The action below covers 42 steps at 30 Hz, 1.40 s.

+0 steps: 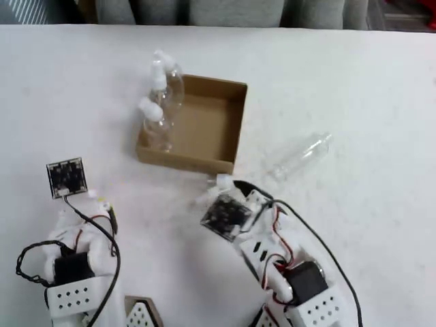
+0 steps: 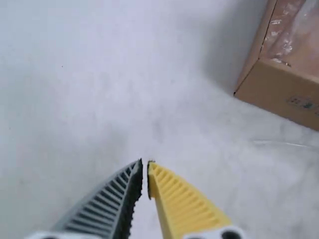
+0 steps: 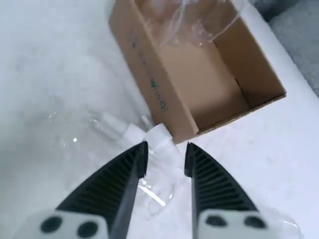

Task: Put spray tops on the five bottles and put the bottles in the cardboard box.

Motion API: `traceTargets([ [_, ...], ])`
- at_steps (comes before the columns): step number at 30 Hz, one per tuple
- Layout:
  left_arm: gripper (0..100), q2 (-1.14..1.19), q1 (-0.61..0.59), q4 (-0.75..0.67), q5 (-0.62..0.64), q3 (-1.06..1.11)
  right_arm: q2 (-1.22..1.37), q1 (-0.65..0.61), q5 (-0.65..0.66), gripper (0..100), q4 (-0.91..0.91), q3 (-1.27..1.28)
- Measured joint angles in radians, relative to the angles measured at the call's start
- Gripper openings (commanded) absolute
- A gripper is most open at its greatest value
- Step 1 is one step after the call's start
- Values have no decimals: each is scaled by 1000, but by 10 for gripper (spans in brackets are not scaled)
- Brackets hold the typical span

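Across the tabletop (image 1: 354, 82) the biggest thing is the cardboard box (image 1: 235, 122), open-topped. Any shove against it is the main hazard, because the right tool (image 3: 166, 145) sits just off the box's near wall. If it lifts without first clearing that wall, it would likely push the box or catch on its rim.

Three capped bottles (image 1: 165, 85) (image 1: 155, 126) lie along the box's left side. The farthest one pokes its head over the far-left corner, so a jolt to the box could tip it out.

An uncapped bottle (image 1: 300, 153) lies on its side to the right of the box, near it but not touching. Being round, it would probably roll if brushed by the arm.

The right tool looks to be pinching a clear bottle (image 3: 155, 186) close under its white spray top (image 3: 160, 137). Slick plastic held that high may swing or slip, and a loosely seated top could pop off.

The left tool (image 2: 145, 163) is pressed together on nothing, low over bare tabletop off the box's near-left corner.
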Motion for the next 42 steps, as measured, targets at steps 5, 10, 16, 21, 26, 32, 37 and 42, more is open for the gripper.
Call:
traceTargets([
  [5, 22, 138, 0, 0, -25, -15, 321, -87, 109, 109, 121, -216],
  [10, 23, 408, 0, -89, -66, -78, 566, -203, 261, 163, 207, -327],
  [16, 23, 631, 0, -172, -66, -135, 720, -216, 385, 330, 209, -344],
  [21, 23, 644, 0, -175, -72, -140, 827, -216, 439, 318, 178, -400],
  [26, 23, 644, 0, -178, -74, -140, 979, -216, 443, 318, 166, -505],
  [32, 23, 644, 0, -178, -123, -140, 1183, -216, 491, 280, 166, -605],
  [37, 23, 644, 0, -178, -132, -140, 1304, -218, 545, 205, 141, -621],
  [42, 23, 644, 0, -178, -132, -140, 1363, -218, 548, 191, 92, -637],
])
